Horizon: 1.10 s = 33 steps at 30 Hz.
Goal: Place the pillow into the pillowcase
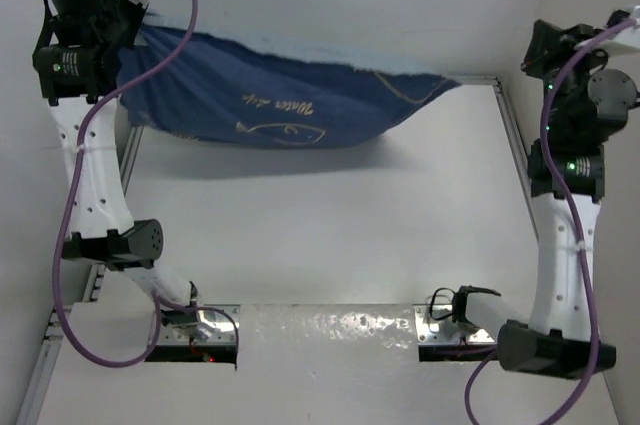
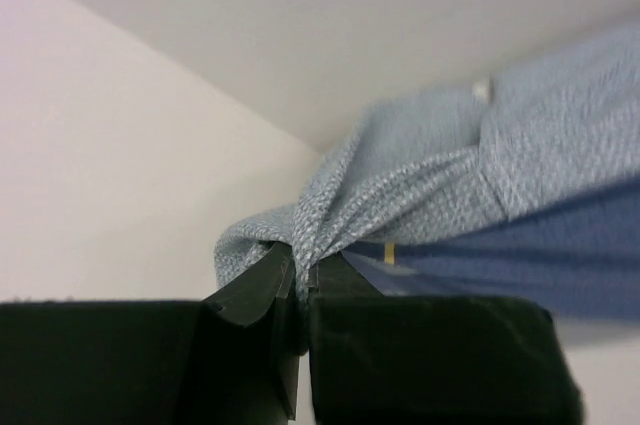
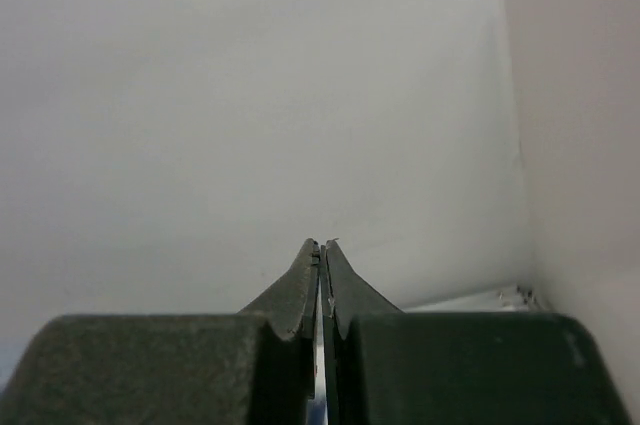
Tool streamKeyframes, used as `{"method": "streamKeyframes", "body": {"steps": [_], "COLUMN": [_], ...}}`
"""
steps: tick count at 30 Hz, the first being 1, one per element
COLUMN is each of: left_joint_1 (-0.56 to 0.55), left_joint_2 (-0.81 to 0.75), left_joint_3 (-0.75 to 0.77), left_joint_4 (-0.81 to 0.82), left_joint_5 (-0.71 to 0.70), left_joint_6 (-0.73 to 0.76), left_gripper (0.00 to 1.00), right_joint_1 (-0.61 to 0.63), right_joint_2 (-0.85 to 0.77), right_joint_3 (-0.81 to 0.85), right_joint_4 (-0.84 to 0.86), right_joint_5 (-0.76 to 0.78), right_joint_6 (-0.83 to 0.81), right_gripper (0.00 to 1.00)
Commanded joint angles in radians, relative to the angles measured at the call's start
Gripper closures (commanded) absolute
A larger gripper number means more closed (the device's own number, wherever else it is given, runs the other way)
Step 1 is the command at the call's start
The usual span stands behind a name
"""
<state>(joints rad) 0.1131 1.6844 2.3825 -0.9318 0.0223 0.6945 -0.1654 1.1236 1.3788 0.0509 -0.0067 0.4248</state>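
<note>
The pillowcase, navy with pale fish drawings and script, hangs stretched across the back of the table, sagging in the middle. My left gripper is raised at the far left and shut on a bunched grey-blue corner of the pillowcase; in the top view the left gripper sits where the cloth starts. The cloth's right tip tapers toward the far right corner, apart from my right arm. My right gripper is shut with nothing between its fingers, facing a white wall. The pillow is out of view.
A metal frame rail borders the white table surface. White walls stand close behind and on both sides. A purple cable loops along the left arm and another purple cable runs down the right arm.
</note>
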Motion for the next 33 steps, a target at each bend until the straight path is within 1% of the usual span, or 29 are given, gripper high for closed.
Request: {"method": "streamKeyframes", "body": {"steps": [1,3,4,5,6,8,9,10,11,12,13,14,15,16,17,18,20,23,24,27,29,30,31,33], "left_joint_1": [0.016,0.016,0.014,0.016,0.014,0.014,0.014,0.013,0.014,0.013,0.014,0.014,0.014,0.013,0.014,0.014,0.013,0.013,0.013,0.014,0.014,0.014,0.014,0.014], "left_joint_2": [-0.05,-0.069,-0.086,-0.092,-0.1,-0.115,-0.117,-0.117,-0.115,-0.114,-0.109,-0.107,-0.104,-0.1,-0.097,-0.094,-0.091,-0.091,-0.092,-0.094,-0.092,-0.092,-0.092,-0.089], "left_joint_3": [0.02,0.018,0.024,0.027,0.027,0.011,0.001,-0.014,-0.017,-0.02,-0.025,-0.029,-0.034,-0.035,-0.037,-0.037,-0.034,-0.039,-0.039,-0.039,-0.042,-0.048,-0.052,-0.06], "left_joint_4": [0.031,0.016,-0.027,-0.053,-0.074,-0.131,-0.142,-0.142,-0.133,-0.122,-0.113,-0.093,-0.084,-0.081,-0.076,-0.078,-0.09,-0.105,-0.105,-0.104,-0.104,-0.104,-0.104,-0.107], "left_joint_5": [-0.116,-0.11,-0.087,-0.059,0.003,0.06,0.111,0.123,0.136,0.139,0.139,0.139,0.128,0.12,0.114,0.101,0.088,0.076,0.073,0.061,0.054,0.051,0.051,0.051], "left_joint_6": [0.078,0.088,0.095,0.097,0.097,0.102,0.108,0.103,0.091,0.082,0.071,0.063,0.06,0.056,0.053,0.051,0.046,0.046,0.046,0.046,0.045,0.046,0.048,0.048], "left_gripper": [1.0,1.0,1.0,1.0,1.0,1.0,1.0,1.0,1.0,1.0,1.0,1.0,1.0,1.0,1.0,1.0,1.0,1.0,1.0,1.0,1.0,1.0,1.0,1.0], "right_joint_1": [0.0,0.0,0.0,0.0,0.0,0.0,0.0,0.01,0.086,0.16,0.253,0.344,0.463,0.484,0.487,0.492,0.512,0.608,0.674,0.786,0.81,0.822,0.833,0.883], "right_joint_2": [-0.03,-0.077,-0.094,-0.125,-0.136,-0.143,-0.13,-0.114,-0.076,-0.05,-0.024,0.005,0.031,0.072,0.083,0.084,0.076,0.073,0.071,0.051,0.021,0.002,-0.017,-0.056], "right_joint_3": [0.022,0.029,0.031,0.031,0.029,0.013,-0.004,-0.053,-0.076,-0.086,-0.066,-0.054,-0.041,-0.029,-0.037,-0.072,-0.122,-0.23,-0.26,-0.41,-0.46,-0.515,-0.546,-0.619], "right_joint_4": [-0.048,-0.104,-0.126,-0.138,-0.157,-0.21,-0.221,-0.232,-0.252,-0.307,-0.375,-0.502,-0.544,-0.568,-0.563,-0.55,-0.522,-0.548,-0.546,-0.497,-0.47,-0.455,-0.41,-0.366], "right_joint_5": [0.024,0.02,0.019,0.011,0.004,-0.109,-0.329,-0.434,-0.544,-0.505,-0.405,-0.298,-0.218,-0.181,-0.208,-0.245,-0.25,-0.236,-0.231,-0.173,-0.168,-0.168,-0.159,-0.06], "right_joint_6": [-0.043,-0.058,-0.069,-0.078,-0.084,-0.116,-0.123,-0.103,-0.115,-0.154,-0.217,-0.347,-0.381,-0.389,-0.356,-0.338,-0.322,-0.354,-0.354,-0.337,-0.302,-0.285,-0.253,-0.232], "right_gripper": [1.0,1.0,1.0,1.0,1.0,1.0,1.0,0.91,0.82,0.68,0.52,0.28,0.17,0.04,0.01,0.01,0.01,0.01,0.01,0.01,0.01,0.01,0.01,0.01]}}
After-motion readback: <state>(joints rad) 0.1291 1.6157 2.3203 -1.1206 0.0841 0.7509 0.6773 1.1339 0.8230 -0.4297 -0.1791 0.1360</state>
